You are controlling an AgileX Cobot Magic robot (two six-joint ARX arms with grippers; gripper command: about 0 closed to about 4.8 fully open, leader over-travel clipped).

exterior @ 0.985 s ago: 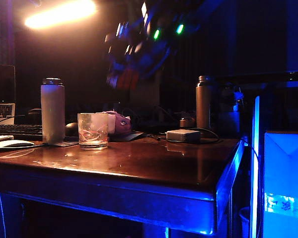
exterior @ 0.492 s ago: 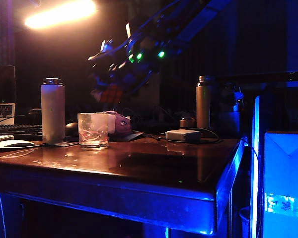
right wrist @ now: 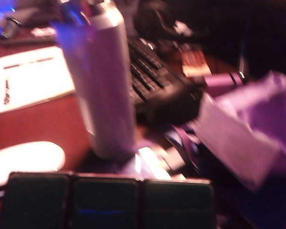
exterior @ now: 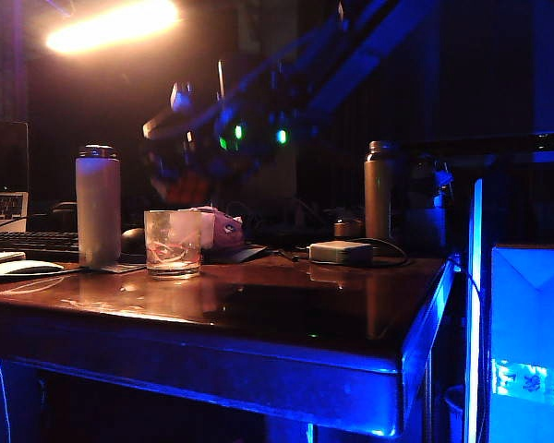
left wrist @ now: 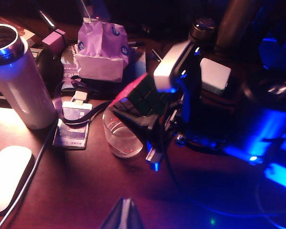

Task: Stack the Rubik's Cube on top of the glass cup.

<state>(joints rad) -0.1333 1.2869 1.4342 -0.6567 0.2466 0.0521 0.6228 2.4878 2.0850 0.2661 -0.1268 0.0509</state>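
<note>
The Rubik's Cube (left wrist: 144, 94) was seen pinched between the jaws of the right gripper (left wrist: 150, 102), held in the air just above and beside the rim of the glass cup (left wrist: 121, 138), not resting on it. In the exterior view the right gripper (exterior: 180, 180) was found reaching across from the right, poised above the glass cup (exterior: 173, 243), with the Rubik's Cube (exterior: 178, 187) showing only as a dim reddish patch in its grasp. In the right wrist view a dark row of the Rubik's Cube (right wrist: 107, 202) was seen close to the lens, with the white bottle (right wrist: 99, 81) and a keyboard (right wrist: 155, 74) blurred behind it. The glass cup was seen standing upright on the wooden table (exterior: 286, 314), near the white bottle (exterior: 98, 205) and in front of a tissue pack (left wrist: 101, 50). Of the left gripper (left wrist: 124, 217) only dark tips were visible, and whether its jaws were spread could not be told.
</note>
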